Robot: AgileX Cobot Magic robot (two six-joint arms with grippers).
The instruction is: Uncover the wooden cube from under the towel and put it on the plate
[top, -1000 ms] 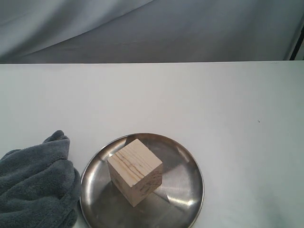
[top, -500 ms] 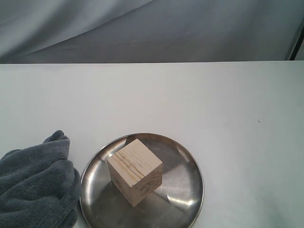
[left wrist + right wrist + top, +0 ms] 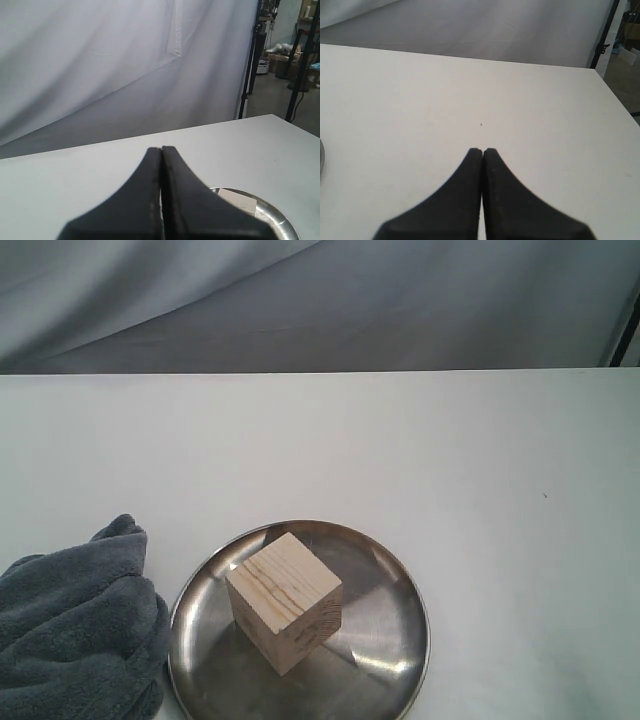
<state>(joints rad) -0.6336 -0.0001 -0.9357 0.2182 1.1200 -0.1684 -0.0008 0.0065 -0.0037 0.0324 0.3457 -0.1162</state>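
We see the wooden cube on the plate, near its middle. The towel lies bunched just beside the plate. Our left gripper and right gripper are both pinched closed on nothing. The plate's near edge is cut off, but the job looks done. Next, our 2 arms can rest.

Black left gripper closed, both tips pressed together, nothing between them, held over a white worktop. Part of a shiny plate shows just past the gripper, with a pale wood cube on it, mostly hidden. Grey curtain behind. Dark stand poles and clutter off to one side.
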